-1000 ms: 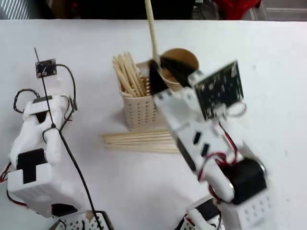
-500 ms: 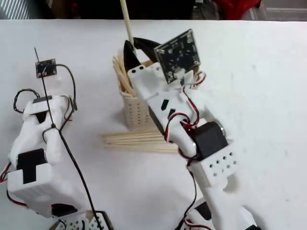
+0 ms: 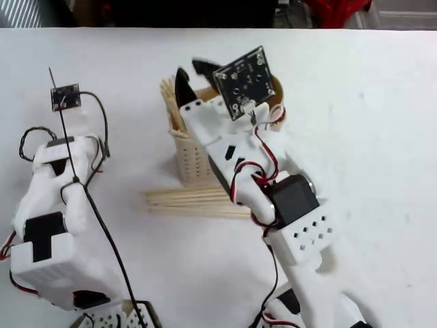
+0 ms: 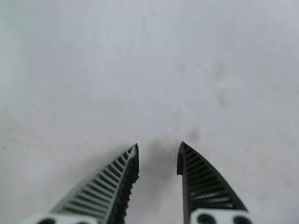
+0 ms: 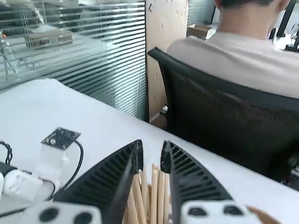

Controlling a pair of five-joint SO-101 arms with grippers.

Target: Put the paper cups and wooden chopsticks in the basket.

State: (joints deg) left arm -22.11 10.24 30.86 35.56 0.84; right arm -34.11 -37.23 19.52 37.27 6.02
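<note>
1. Left arm (image 3: 48, 219): folded at the left of the counter (image 3: 382, 137), well apart from all task items. The left pincer (image 4: 158, 147) points down at bare counter with a moderate gap between its jaws and grips nothing. Judgement: this is a parked posture that keeps the arm out of the other arm's working area.

2. Basket (image 3: 194, 160): a pale perforated basket stands upright near the counter's centre. A cluster of wooden chopsticks (image 3: 169, 102) stands in it, fanned and leaning against the rim. The basket holds them on end.

3. Loose chopsticks (image 3: 198, 201): a bundle lies flat on the counter just in front of the basket, side by side and roughly parallel. These are not yet in the basket. Judgement: this part of the task is unfinished.

4. Right pincer (image 3: 192, 75): the right arm stretches across the basket, and the pincer sits directly above the standing chopsticks. The jaws are narrowly parted with nothing between them. In the right wrist view, the chopstick tops show through the gap. Judgement: the position suits a drop into the basket.

5. Paper cup (image 3: 278, 90): a brown rim shows past the right arm, close to the basket. The arm hides whether the cup stands inside the basket or beside it.
</note>
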